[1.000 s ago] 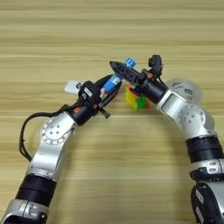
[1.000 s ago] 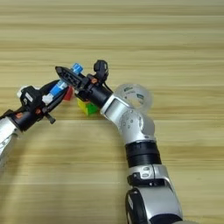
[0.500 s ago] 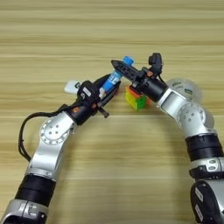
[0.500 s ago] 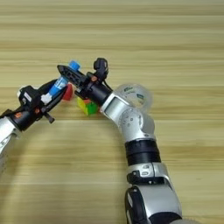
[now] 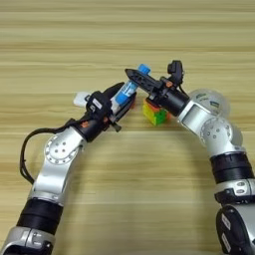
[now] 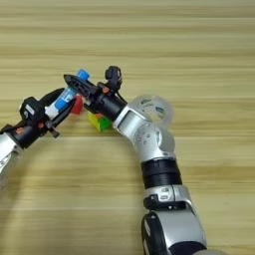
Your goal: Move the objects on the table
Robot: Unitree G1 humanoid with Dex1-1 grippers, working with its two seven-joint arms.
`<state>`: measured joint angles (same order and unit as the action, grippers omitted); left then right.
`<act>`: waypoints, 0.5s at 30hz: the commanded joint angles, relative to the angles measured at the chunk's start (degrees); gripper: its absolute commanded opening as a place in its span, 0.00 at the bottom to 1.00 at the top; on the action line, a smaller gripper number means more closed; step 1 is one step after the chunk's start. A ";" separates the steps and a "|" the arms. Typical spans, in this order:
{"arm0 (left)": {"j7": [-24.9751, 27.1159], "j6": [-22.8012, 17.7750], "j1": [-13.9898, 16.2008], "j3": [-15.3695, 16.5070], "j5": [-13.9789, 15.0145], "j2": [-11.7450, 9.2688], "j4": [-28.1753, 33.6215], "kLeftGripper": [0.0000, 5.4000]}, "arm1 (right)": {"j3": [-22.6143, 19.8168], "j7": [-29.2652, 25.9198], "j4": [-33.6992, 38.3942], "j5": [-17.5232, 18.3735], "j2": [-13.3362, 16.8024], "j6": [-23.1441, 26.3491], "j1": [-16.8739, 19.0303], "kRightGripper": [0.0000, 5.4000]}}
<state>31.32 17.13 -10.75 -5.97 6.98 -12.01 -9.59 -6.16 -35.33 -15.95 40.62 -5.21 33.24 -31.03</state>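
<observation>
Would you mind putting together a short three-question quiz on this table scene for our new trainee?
1. True or false: the blue tube lies flat on the table.
2. What sits just behind the right arm's elbow? A) clear tape roll B) mug C) bowl
3. Fill in: the colourful puzzle cube sits beneath the ____ gripper.

Key:
1. False. The right gripper holds it up off the table, tilted.
2. A, the clear tape roll.
3. Right. Its fingers reach over the tube's cap; the small red cube and the white device lie close by.
</observation>
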 commanded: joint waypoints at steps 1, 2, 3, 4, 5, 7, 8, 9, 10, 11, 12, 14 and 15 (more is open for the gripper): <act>-0.79 -0.31 -0.86 0.63 -0.44 -0.42 -0.26 0.47 | -0.35 1.52 1.80 -1.20 0.20 -1.76 -0.75 0.26; -0.79 -0.27 -0.87 0.64 -0.40 -0.43 -0.27 0.49 | -0.69 1.83 1.86 -1.18 0.24 -2.02 -0.88 0.26; -0.81 -0.26 -0.88 0.63 -0.37 -0.45 -0.28 0.51 | -0.94 2.10 1.88 -1.13 0.28 -2.28 -0.99 0.26; -0.85 -0.26 -0.88 0.63 -0.33 -0.46 -0.27 0.53 | -1.14 2.42 1.89 -1.20 0.31 -2.64 -1.08 0.26; -0.89 -0.27 -0.89 0.64 -0.33 -0.49 -0.25 0.55 | -1.35 2.70 1.83 -1.41 0.38 -3.15 -1.20 0.26; -1.00 -0.24 -0.90 0.69 -0.44 -0.55 -0.22 0.61 | -1.87 3.43 1.83 -1.96 0.76 -4.49 -1.55 0.26; -1.04 -0.24 -0.89 0.70 -0.51 -0.57 -0.14 0.64 | -2.31 3.84 2.03 -2.07 1.26 -5.01 -1.85 0.26; -1.10 -0.26 -0.89 0.73 -0.52 -0.54 -0.09 0.65 | -3.04 4.38 2.42 -2.00 2.02 -5.43 -2.23 0.26; -1.14 -0.37 -0.94 0.84 -0.40 -0.52 0.00 0.68 | -3.75 4.98 3.17 -1.96 2.92 -5.69 -2.50 0.26; -1.18 -0.48 -0.97 0.95 -0.27 -0.50 0.06 0.69 | -4.27 5.48 3.91 -1.94 3.66 -5.80 -2.61 0.26; -1.27 -0.60 -0.97 1.03 -0.18 -0.45 0.21 0.73 | -4.67 5.85 4.75 -1.95 4.32 -5.83 -2.54 0.26; -1.62 -0.91 -1.01 1.42 0.08 -0.33 0.42 0.77 | -5.37 6.68 7.01 -2.21 6.10 -5.66 -1.92 0.26; -1.84 -1.05 -1.13 1.70 0.21 -0.28 0.41 0.78 | -5.78 7.14 8.42 -2.44 7.12 -5.59 -1.38 0.26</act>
<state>30.08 16.90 -10.91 -4.87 7.06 -12.07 -9.58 -11.10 -29.28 -10.75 38.55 -0.02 27.86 -32.22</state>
